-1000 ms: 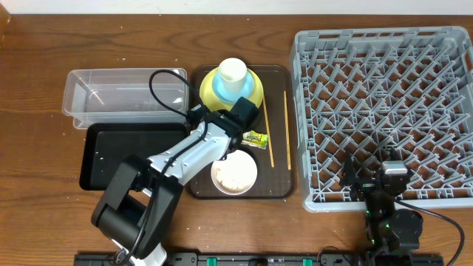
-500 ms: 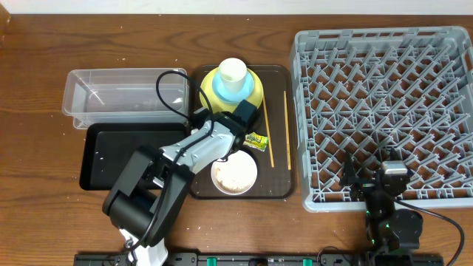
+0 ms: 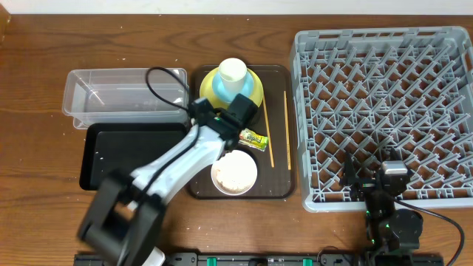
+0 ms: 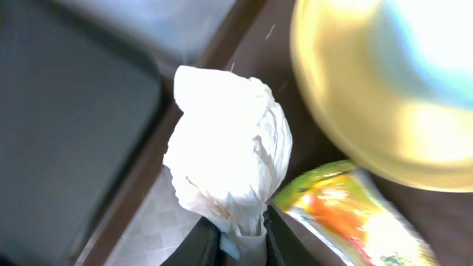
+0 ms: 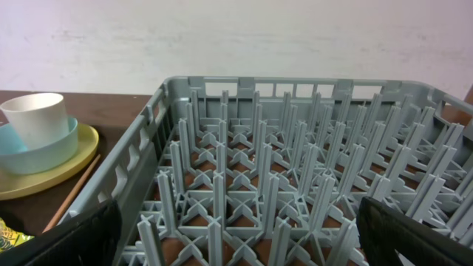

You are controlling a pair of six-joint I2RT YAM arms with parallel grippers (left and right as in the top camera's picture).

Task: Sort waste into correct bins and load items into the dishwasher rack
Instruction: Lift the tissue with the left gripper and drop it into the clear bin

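In the left wrist view my left gripper (image 4: 241, 238) is shut on the lower end of the crumpled white tissue (image 4: 229, 155), above the brown tray's left rim. The green-and-orange wrapper (image 4: 347, 207) lies just right of it, also seen from overhead as the wrapper (image 3: 253, 138). From above, the left gripper (image 3: 230, 127) covers the tissue. The white cup (image 3: 232, 71) sits in the light blue bowl (image 3: 220, 90) on the yellow-green plate (image 3: 256, 93). A white bowl (image 3: 234, 174) holds rice. My right gripper (image 5: 240, 236) stands open at the grey rack's (image 3: 384, 111) front edge.
Two chopsticks (image 3: 287, 129) lie along the right side of the brown serving tray (image 3: 281, 188). The clear tub (image 3: 122, 92) and the black tray (image 3: 126, 155) sit left of it, one behind the other. The left arm's cable loops over the tub.
The left jaws have closed onto the tissue. The left arm has risen a little. The right arm has not moved.
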